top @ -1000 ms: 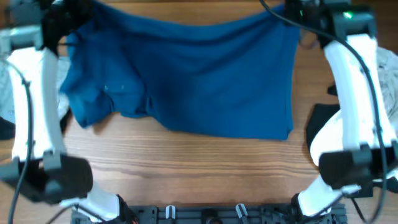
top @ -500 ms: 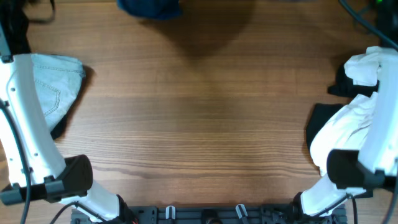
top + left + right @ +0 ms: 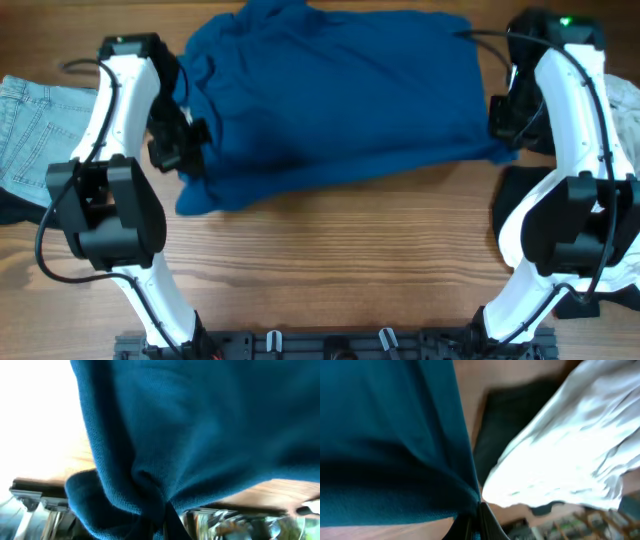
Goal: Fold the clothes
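Since 0.5 s ago blue T-shirt [image 3: 330, 100] is back in overhead view, spread over far half of table [image 3: 350, 260]. Long axis runs L-R between the arms; near edge dips lowest at L corner. I can't tell which way collar points. L gripper [image 3: 159, 527] clamped on bunched cloth at L corner; R gripper [image 3: 472, 524] pinches R corner. Denim piece [image 3: 35, 130] lies further L.

Plain deep blue T-shirt [image 3: 340, 95] on a brown wooden table [image 3: 350, 270]
The table has thin dark lines. The denim piece [image 3: 30, 120] is pale blue. There is a white garment [image 3: 570, 455] and a black garment [image 3: 515, 415].
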`<control>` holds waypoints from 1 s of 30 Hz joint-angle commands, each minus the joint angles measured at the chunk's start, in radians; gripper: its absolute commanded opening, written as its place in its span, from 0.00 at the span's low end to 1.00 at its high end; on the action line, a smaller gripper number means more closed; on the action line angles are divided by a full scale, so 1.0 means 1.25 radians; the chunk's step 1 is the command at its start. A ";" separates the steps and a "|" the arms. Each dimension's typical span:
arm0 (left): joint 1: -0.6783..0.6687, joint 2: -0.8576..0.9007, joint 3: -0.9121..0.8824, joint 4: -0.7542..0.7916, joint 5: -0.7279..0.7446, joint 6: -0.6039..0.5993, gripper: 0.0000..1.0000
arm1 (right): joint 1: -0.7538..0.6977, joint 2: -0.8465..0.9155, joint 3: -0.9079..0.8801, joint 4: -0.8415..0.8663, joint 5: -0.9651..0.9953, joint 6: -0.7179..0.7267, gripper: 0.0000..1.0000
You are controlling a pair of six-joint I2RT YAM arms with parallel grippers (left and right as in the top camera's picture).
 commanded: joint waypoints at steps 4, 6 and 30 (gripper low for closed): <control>0.010 -0.162 -0.276 0.088 -0.101 -0.069 0.04 | -0.076 -0.171 -0.327 0.129 -0.067 0.034 0.04; 0.010 -0.263 -0.350 0.093 -0.099 -0.081 0.04 | -0.110 -0.254 -0.408 0.161 -0.064 0.039 0.04; 0.008 -0.254 -0.407 0.769 0.015 -0.159 0.06 | -0.115 -0.190 -0.487 0.687 -0.319 -0.091 0.05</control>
